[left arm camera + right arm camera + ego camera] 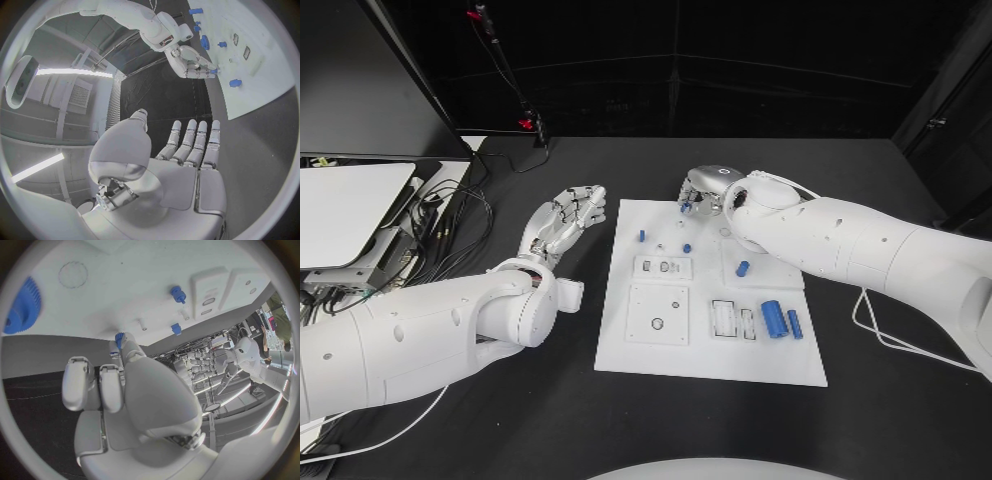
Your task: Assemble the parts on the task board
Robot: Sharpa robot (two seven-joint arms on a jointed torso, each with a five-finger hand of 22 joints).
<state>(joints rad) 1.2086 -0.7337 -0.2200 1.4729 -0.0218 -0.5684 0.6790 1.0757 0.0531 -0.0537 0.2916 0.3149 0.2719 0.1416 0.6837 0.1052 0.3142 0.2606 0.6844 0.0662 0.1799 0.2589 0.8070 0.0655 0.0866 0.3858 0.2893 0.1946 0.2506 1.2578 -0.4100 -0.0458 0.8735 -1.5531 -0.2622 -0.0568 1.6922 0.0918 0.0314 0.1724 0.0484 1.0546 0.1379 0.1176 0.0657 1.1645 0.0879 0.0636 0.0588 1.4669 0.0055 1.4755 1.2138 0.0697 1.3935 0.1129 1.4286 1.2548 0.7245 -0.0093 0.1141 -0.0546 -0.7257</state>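
While the left hand [568, 222] is raised open and empty above the black table [516, 400] beside the task board [711, 360], fingers straight, the right hand [711, 192] sits at the board's far edge. Its wrist view shows a small blue part [119, 339] at its fingertips; whether gripped, cannot tell.
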